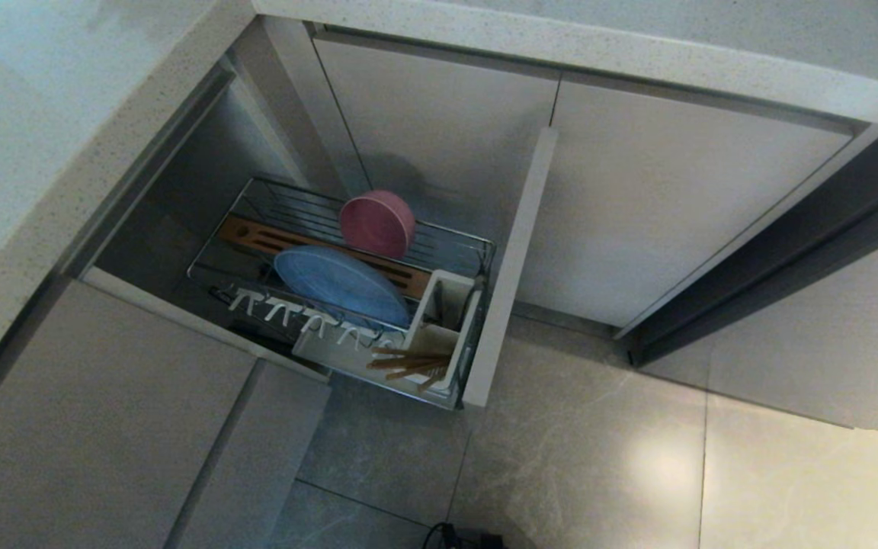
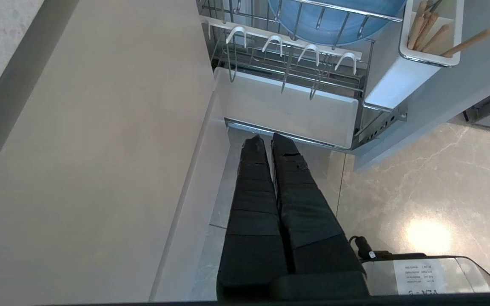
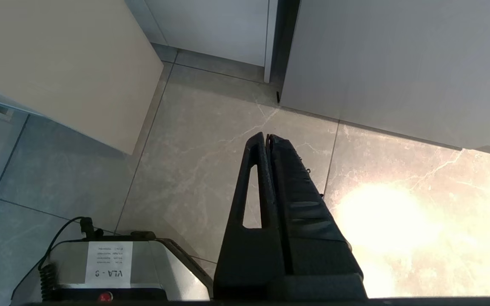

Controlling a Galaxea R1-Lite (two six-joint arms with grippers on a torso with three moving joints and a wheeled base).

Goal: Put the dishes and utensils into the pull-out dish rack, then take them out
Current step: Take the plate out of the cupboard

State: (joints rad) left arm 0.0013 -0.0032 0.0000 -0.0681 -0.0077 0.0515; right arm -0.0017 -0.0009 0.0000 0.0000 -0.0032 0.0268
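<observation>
Head view: rack loaded, unloading yet to start

Head view gives us the pull-out dish rack (image 1: 477,259) drawn out from the corner cabinet, its flat front panel at about three o'clock of the basket. Inside, the pink bowl (image 1: 377,223) stands on edge at roughly twelve o'clock, leaning against the rear wires. The blue plate (image 1: 340,284) sits tilted just in front of it, between the slotted wooden strip (image 1: 256,236) and the row of white pegs (image 1: 286,311). The chopsticks (image 1: 407,364) poke out of the white caddy (image 1: 450,320) at around five o'clock, next to the front panel.

Neither arm shows in this view. From the left wrist camera we see the left claw (image 2: 266,142) with its fingers pressed together, empty, hanging over the floor (image 2: 419,178) just outside the rack's near edge, the plate (image 2: 334,21) and chopsticks (image 2: 430,32) beyond it at twelve to one o'clock. The right claw (image 3: 267,138) is likewise closed on nothing, pointing at bare floor tiles, well apart from the rack.

We judge the loading done, since every item already sits in the rack, and the unloading not yet begun. The next move calls for one claw to open, reach into the basket, and take an item. The chopsticks are thin and lie at loose angles, so a grip there needs careful alignment; the plate's rim, wedged among wires, wants a lift straight up to avoid snagging.
</observation>
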